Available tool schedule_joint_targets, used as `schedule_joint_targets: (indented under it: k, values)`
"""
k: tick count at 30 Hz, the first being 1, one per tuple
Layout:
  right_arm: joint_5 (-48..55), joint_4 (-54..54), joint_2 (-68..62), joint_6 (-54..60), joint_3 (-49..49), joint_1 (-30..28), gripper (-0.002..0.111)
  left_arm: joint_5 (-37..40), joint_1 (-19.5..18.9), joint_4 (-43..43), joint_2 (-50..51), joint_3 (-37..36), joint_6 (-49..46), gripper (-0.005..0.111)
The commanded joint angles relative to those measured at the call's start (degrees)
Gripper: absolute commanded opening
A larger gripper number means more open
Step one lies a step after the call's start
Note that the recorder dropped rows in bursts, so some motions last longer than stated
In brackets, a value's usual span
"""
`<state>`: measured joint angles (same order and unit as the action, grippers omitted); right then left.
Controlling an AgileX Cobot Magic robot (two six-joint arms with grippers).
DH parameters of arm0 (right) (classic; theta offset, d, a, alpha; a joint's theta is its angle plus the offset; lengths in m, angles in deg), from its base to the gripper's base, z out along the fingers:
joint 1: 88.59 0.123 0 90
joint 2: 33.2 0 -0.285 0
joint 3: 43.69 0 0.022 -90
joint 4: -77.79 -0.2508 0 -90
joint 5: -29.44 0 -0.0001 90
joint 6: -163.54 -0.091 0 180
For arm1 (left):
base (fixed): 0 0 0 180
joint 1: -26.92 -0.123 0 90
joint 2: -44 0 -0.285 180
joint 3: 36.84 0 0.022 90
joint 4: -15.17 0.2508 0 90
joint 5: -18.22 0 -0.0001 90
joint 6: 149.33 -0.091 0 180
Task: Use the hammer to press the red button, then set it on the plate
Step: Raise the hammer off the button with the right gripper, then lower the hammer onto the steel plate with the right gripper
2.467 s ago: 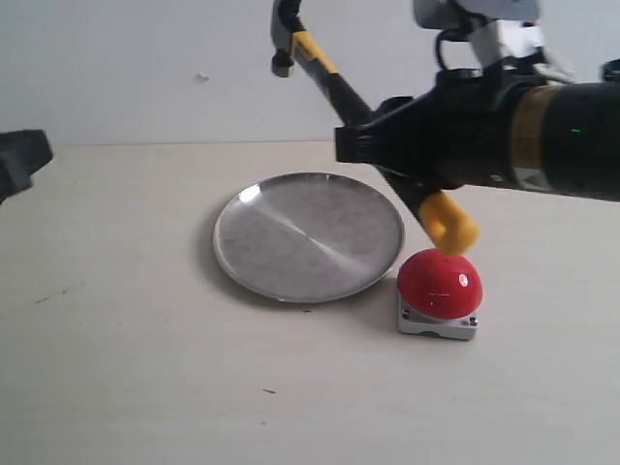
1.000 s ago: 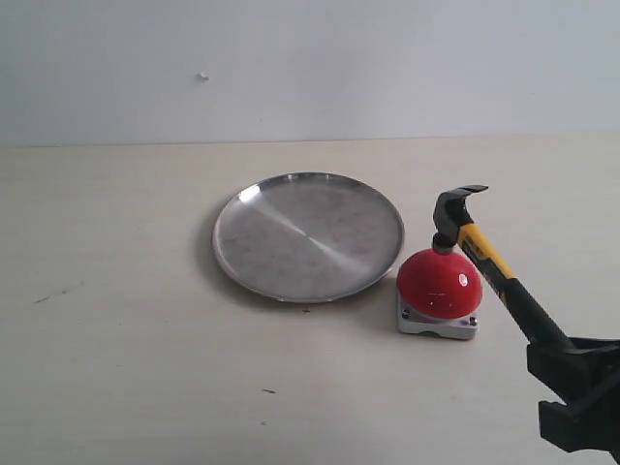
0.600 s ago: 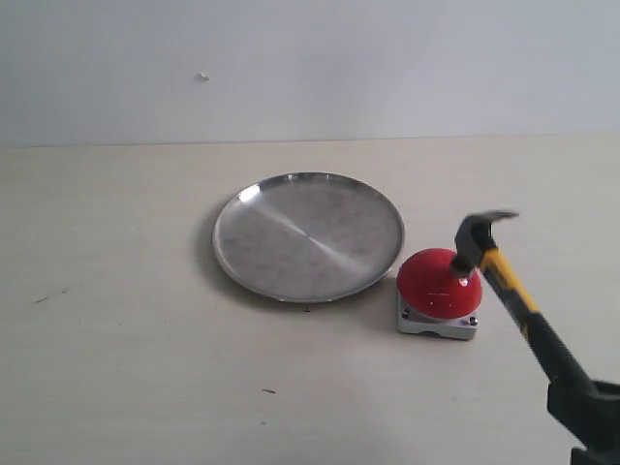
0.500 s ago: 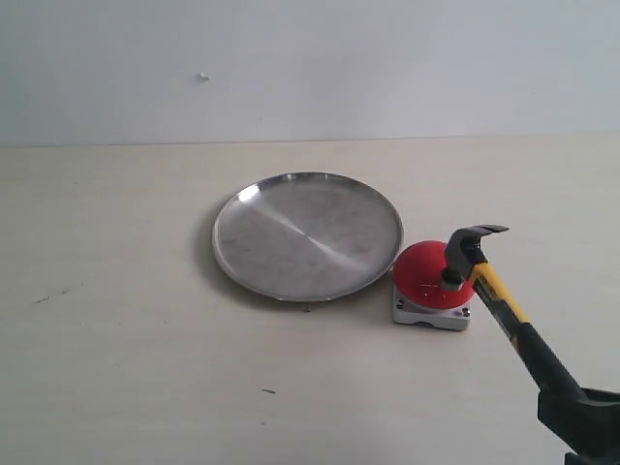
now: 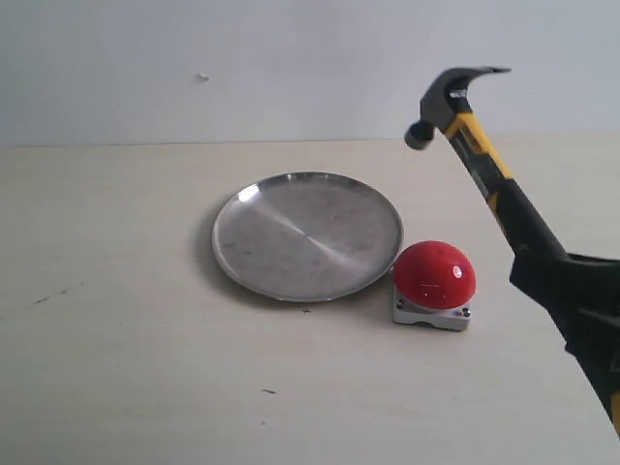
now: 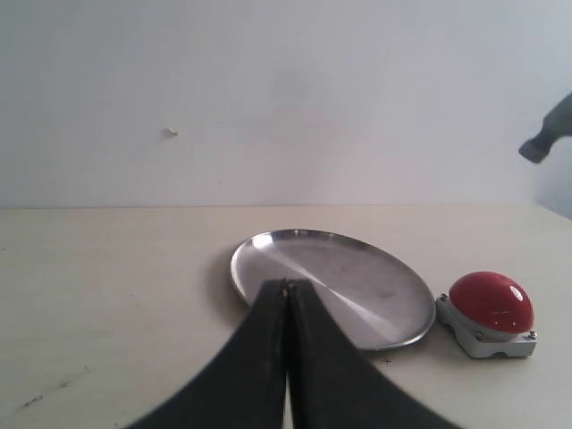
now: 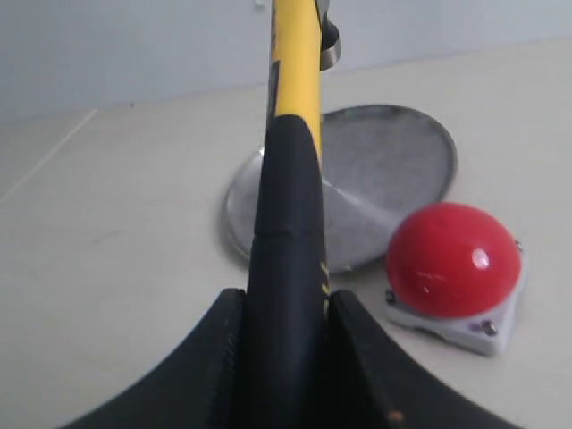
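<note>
The hammer (image 5: 484, 163) is gripped by the right hand (image 7: 288, 299). The black part of its handle is clamped between the two dark fingers (image 7: 353, 357), which are closed against it on both sides. From this hand the handle is carried upward at a slant, the yellow stretch lying beyond the fingers and the dark metal head at the far end, well above the hand. The head is held in the air, with its round face turned downward and its claw pointing away. Nothing is touched by it.

The red button (image 5: 434, 274) is seen on the surface (image 5: 126, 339), a short way ahead of the right hand and lower than it, under the slanted handle. It is well apart from the hammer head. Its glossy dome is seated on a small grey square base, on which corner screws can be made out.

The plate (image 5: 308, 235) is found farther from the right hand than the button, flat on the surface, with its rim just beside the button's base. Whether rim and base touch cannot be told. The plate is shiny and carries nothing.

The left hand (image 6: 286, 295) is shown with its two dark fingers pressed together at the tips, and nothing is held between them. The plate lies ahead of these fingertips. The button lies beside the plate's edge, off toward the right hand's side.
</note>
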<state>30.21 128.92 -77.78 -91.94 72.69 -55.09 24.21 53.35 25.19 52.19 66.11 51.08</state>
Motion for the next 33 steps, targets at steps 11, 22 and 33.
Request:
schedule_joint_targets:
  k: [11, 22, 33]
  values:
    - [-42.00, -41.09, -42.16, 25.18, 17.17, -0.19, 0.000, -0.18, -0.09, -0.38, -0.40, -0.17, 0.37, 0.000]
    - [-44.88, -73.36, -73.14, 41.27, 37.56, 11.83, 0.000, -0.04, -0.09, -0.38, -0.40, -0.17, 0.38, 0.000]
    - [-39.14, -95.01, -82.28, 60.00, 50.56, 13.80, 0.000, -0.04, -0.09, -0.38, -0.40, -0.17, 0.38, 0.000]
